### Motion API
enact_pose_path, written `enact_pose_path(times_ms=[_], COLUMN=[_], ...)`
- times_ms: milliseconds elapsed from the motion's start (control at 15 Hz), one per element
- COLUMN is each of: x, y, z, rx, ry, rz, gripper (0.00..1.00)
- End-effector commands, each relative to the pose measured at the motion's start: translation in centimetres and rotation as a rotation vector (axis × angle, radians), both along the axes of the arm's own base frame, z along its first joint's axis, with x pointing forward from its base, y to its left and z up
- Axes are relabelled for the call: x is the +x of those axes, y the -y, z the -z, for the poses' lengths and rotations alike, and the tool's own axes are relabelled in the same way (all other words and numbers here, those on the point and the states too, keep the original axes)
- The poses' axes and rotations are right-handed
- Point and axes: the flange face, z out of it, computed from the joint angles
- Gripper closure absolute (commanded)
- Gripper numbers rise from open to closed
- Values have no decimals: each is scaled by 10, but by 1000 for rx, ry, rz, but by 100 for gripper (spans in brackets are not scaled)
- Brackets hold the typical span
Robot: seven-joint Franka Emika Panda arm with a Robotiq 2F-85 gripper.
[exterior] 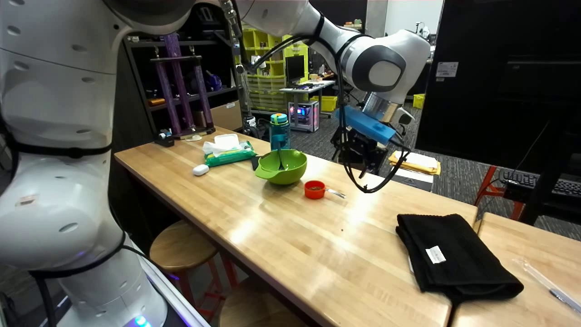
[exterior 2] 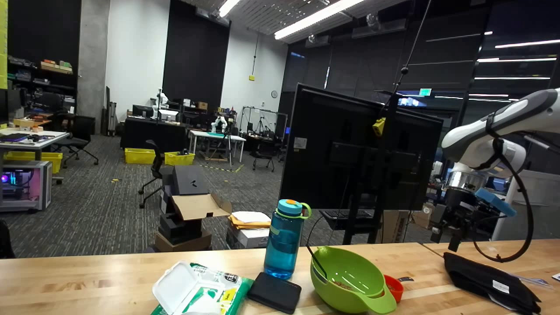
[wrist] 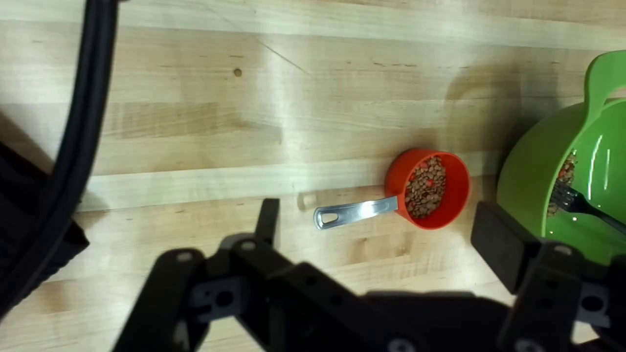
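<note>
- Wrist view: the gripper (wrist: 381, 225) has its jaws spread wide, one finger toward each side, with nothing caught between them.
- Wrist view: below that gap the red measuring cup (wrist: 457, 193) stands upright on the wooden table (wrist: 195, 146), untouched, its metal handle (wrist: 354, 214) pointing away from the green bowl (wrist: 530, 166) just beside it.
- Wrist view: brown pellets (wrist: 424, 190) fill part of the cup; similar ones lie in the bowl by the head of a black fork (wrist: 577, 201).
- Wrist view: to judge by this, handling of the cup is at its very start. Some pellets are in the bowl already; what is left is the portion in the cup, with no grasp made.
- In an exterior view the gripper hangs raised and well apart from the cup; its finger spacing is hard to make out there. A folded black cloth (exterior: 454, 259) lies on the handle's side, while a blue bottle (exterior: 279, 129), a wipes pack (exterior: 229, 156) and a white case (exterior: 200, 170) are on the bowl's side.
- In an exterior view the bowl partly hides the cup, and a dark wallet-like thing (exterior 2: 274, 292) lies flat nearby. The fingers hang in the air with no object between them, which fits a cup not yet taken up.
</note>
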Motion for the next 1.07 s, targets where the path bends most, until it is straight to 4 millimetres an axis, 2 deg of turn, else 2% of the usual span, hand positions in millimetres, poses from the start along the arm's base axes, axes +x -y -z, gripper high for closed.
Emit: enact_pose_path(times_ms=[0,200,600,1000], x=[0,0,17,40], y=[1,1,14,16], z=[-1,-1,29,53], rx=[1,1,2,18], ry=[-1,-1,-2,29], rz=[0,0,-15,-37], gripper=[0,0,0,0])
